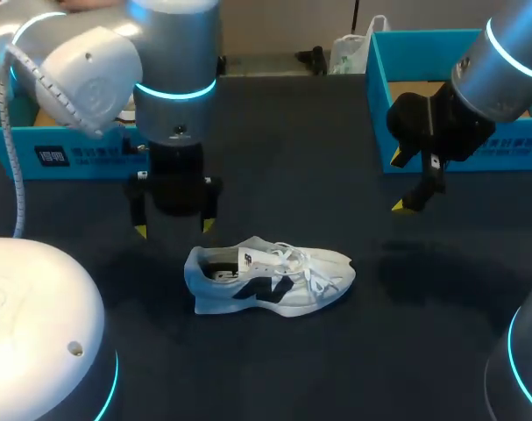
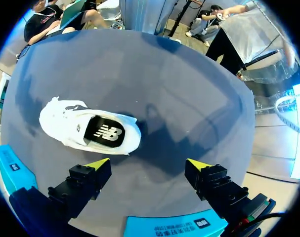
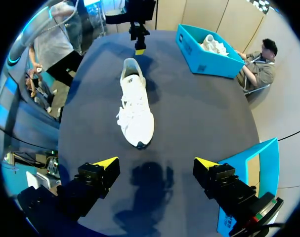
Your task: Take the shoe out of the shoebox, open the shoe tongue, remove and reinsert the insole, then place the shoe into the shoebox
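Left gripper (image 1: 174, 228) and right gripper (image 3: 155, 163) are held wide open, empty; shoe (image 1: 270, 279) could be dragged along if tongue (image 1: 252, 258) is pulled while nothing is pinned.

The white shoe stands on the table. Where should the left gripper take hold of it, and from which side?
Probably the heel rim, from above. The shoe stands on its sole with the opening up and the heel nearest the left gripper, whose fingers are open. One finger could go inside, one behind the heel. The loose laces make the front poor to grip.
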Controlling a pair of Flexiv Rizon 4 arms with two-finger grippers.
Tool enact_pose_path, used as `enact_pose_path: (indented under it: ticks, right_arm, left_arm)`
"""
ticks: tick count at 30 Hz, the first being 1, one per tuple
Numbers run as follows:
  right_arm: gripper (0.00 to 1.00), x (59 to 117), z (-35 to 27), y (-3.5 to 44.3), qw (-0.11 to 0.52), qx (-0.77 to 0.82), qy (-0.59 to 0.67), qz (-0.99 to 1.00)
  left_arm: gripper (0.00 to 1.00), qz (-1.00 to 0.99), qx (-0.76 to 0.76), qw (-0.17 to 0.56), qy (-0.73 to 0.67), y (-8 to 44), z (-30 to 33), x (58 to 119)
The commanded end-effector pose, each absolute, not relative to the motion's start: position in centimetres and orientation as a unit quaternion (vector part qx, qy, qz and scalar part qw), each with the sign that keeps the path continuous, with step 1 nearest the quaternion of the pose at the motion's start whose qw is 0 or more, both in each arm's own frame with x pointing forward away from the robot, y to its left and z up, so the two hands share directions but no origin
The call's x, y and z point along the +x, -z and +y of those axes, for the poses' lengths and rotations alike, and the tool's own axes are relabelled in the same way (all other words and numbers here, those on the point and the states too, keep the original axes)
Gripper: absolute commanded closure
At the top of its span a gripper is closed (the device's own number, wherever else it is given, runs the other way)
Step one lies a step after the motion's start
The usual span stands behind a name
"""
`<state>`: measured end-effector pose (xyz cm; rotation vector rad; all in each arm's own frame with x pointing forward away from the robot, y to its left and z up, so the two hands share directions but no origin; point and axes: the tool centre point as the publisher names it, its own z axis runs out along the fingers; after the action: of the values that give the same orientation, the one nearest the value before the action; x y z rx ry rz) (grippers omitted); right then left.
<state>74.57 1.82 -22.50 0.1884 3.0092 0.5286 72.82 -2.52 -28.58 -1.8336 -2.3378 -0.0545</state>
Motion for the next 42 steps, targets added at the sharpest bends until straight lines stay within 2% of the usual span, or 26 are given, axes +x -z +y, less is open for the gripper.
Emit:
enact_pose_path:
  ticks: [1,7,18,35,42]
  right_arm:
    - [0.0,74.6,1.9,22.6,0.041,0.062,-0.172,0.982]
    - [0.0,74.6,1.9,22.6,0.041,0.062,-0.172,0.982]
    - [0.0,74.6,1.9,22.6,0.041,0.062,-0.172,0.982]
    - [0.0,74.6,1.9,22.6,0.041,0.062,-0.172,0.982]
    - [0.0,74.6,1.9,22.6,0.041,0.062,-0.172,0.982]
  left_arm:
    - [0.0,-0.784,-0.615,0.08,0.019,28.5,-2.2,72.6]
    - [0.0,-0.83,-0.545,0.12,0.006,28.0,0.4,75.6]
    - [0.0,-0.882,-0.422,0.172,-0.123,26.5,4.2,77.3]
    - [0.0,-0.885,-0.335,0.134,-0.296,27.1,7.8,75.9]
    - [0.0,-0.884,-0.285,0.146,-0.342,27.6,9.7,75.3]
